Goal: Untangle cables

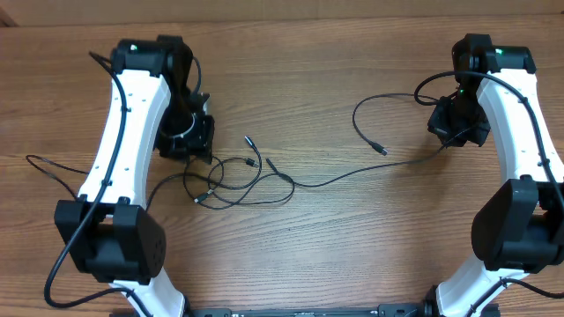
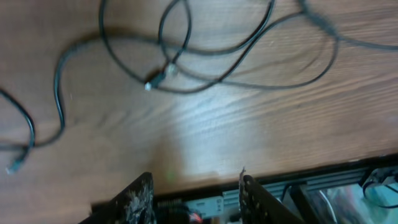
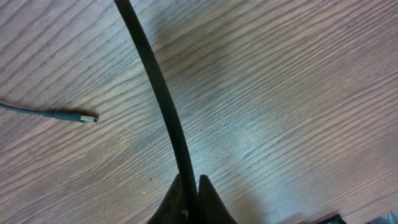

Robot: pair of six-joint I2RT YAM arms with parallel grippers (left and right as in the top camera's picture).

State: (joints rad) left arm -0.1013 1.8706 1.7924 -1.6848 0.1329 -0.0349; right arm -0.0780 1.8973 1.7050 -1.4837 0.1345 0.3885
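The right gripper (image 3: pixel 191 180) was clamped shut on a black cable (image 3: pixel 165 106), which ran out from between its fingertips toward 11 o'clock in the wrist view. A small plug end (image 3: pixel 88 117) lay on the wooden table (image 3: pixel 298 93) at about 10 o'clock from the grip, apart from the held cord. Seen from overhead, that cable trailed toward 9 o'clock and joined the tangle of cables (image 1: pixel 210 188) left of the table's middle.

The left gripper (image 2: pixel 194 177) stood with its fingers apart and nothing between them, above bare wood. The tangle's crossing loops lay at 12 o'clock from it, a silvery plug (image 2: pixel 155 79) among them. Another plug tip (image 2: pixel 15 165) lay at 9 o'clock.
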